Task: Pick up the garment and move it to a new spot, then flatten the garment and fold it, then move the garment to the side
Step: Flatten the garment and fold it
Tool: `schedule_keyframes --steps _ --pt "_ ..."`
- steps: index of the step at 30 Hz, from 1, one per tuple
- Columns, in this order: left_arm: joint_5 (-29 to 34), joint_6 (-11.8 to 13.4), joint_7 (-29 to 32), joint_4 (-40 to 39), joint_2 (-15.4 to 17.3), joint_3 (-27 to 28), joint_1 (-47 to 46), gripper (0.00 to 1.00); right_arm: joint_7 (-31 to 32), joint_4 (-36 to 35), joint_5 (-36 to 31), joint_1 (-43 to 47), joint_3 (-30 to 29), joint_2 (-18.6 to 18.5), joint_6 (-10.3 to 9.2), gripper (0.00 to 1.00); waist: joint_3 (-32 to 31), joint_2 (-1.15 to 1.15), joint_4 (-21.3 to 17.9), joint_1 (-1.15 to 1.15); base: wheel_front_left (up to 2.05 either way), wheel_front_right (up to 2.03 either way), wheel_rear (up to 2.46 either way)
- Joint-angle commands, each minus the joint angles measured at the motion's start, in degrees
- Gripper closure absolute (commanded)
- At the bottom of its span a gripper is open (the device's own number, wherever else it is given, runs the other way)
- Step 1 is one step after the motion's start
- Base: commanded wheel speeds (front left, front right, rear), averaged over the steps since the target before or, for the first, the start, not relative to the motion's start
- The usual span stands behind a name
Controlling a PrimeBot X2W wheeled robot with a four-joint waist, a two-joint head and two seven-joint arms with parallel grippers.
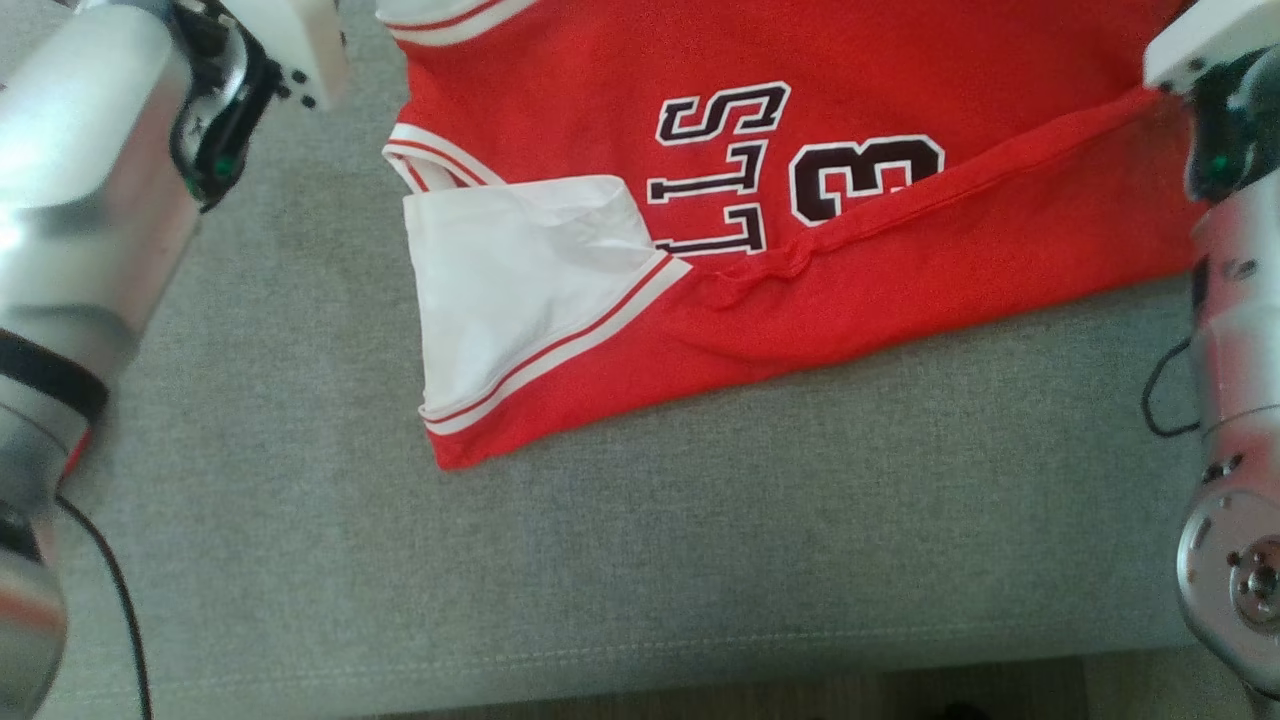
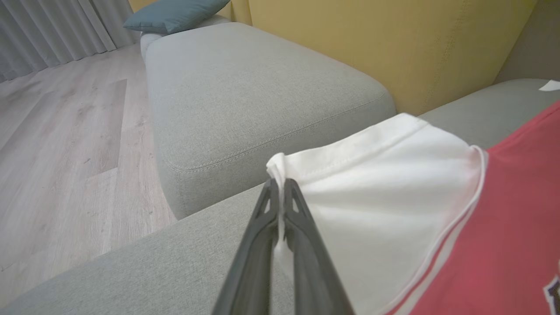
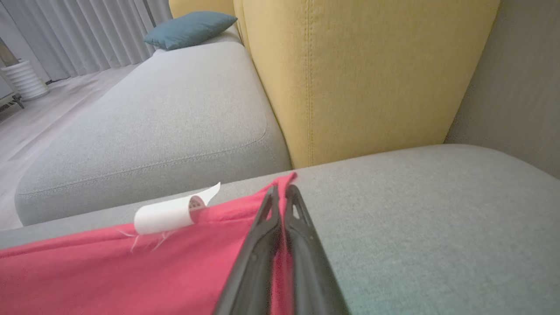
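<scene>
From here I count one garment (image 1: 900, 270), red with white trim, carrying one white label (image 3: 168, 214). I have two claws in sight, the left claw (image 2: 278, 186) and the right claw (image 3: 280, 190). There are two grey sofa seats, the near seat (image 3: 415, 197) and the far seat (image 3: 153, 122), one teal pillow (image 2: 173, 15) and one white ribbed pot (image 3: 26, 81)

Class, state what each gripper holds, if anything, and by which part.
The left gripper pinches the jersey by its white hemmed edge; the right gripper pinches a red corner of it.
</scene>
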Motion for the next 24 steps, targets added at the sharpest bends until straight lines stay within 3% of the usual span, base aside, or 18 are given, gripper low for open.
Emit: schedule_keyframes --steps 1,11,24 --pt "0.3 -0.3 -0.7 0.0 1.8 2.2 -2.4 1.00 -0.6 -1.0 0.5 -0.9 0.8 0.7 -0.04 1.00 -0.5 0.00 0.2 0.00 0.00 0.00 0.00" --pt "0.8 -2.6 -1.8 -3.2 1.7 0.8 5.7 1.00 0.7 2.9 6.6 4.8 3.6 -1.9 -0.04 1.00 -6.4 0.00 1.1 0.00 0.00 0.00 0.00" --pt "-0.9 2.1 0.8 -20.1 6.0 -3.0 22.9 1.00 10.4 1.0 15.5 19.6 12.0 -7.3 -0.04 1.00 -15.0 0.00 2.6 0.00 0.00 0.00 0.00"
